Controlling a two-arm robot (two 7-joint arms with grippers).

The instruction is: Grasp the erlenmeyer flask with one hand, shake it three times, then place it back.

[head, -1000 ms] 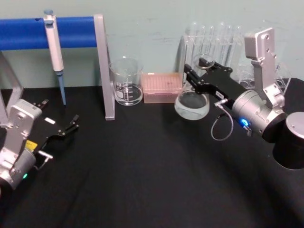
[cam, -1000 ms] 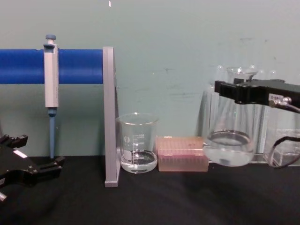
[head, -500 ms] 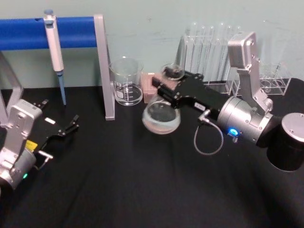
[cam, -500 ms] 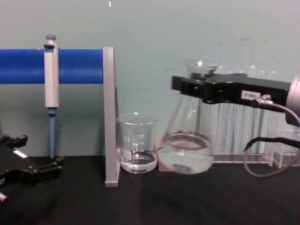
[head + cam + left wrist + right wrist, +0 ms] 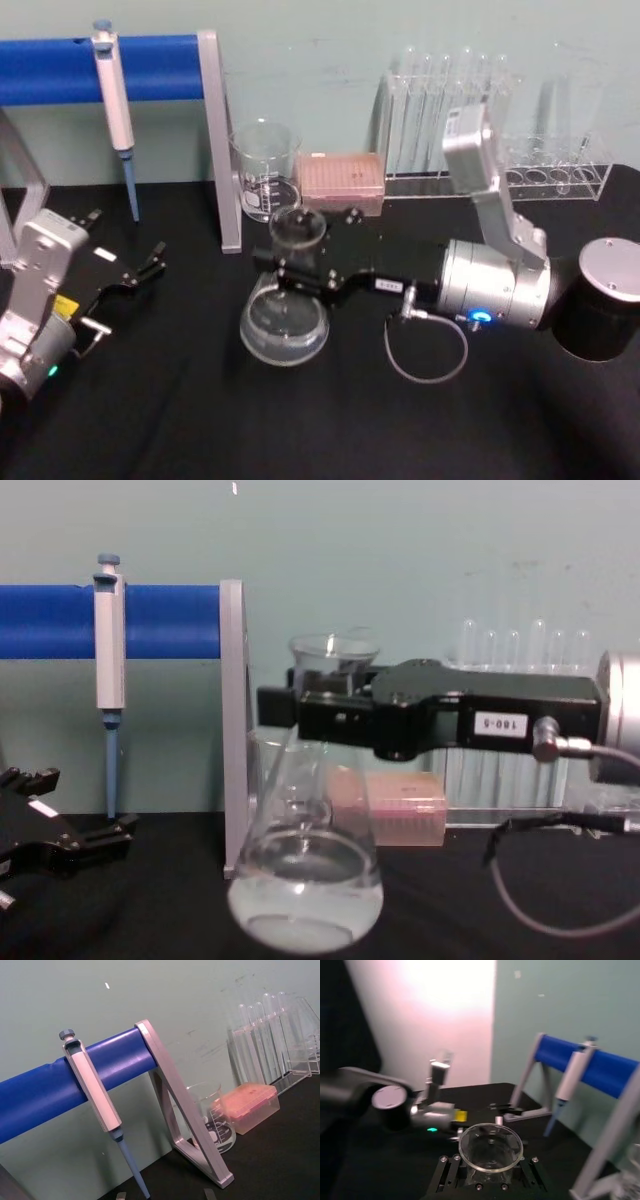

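Gripping the neck of the clear glass conical erlenmeyer flask, my right gripper, a black boxy claw with a small white label and a looping grey cable, is clenched just below the flared rim. The flask stands roughly upright over the middle of the black tabletop, in front of the clear cylindrical beaker and the grey upright of the blue-barred stand. I cannot tell whether its base touches the surface.

In the chest view the flask shows a wide round base tapering to a narrow neck, with a shallow layer of clear liquid at the bottom and faint white markings on the wall. The right wrist view shows its circular mouth at a slant, seated between the jaws.

A pink tip box lies beside the beaker, with tall test tubes in a clear rack behind it. A grey pipette hangs from the blue bar.

My left gripper sits parked at the left edge of the table, its fingers spread apart and empty.
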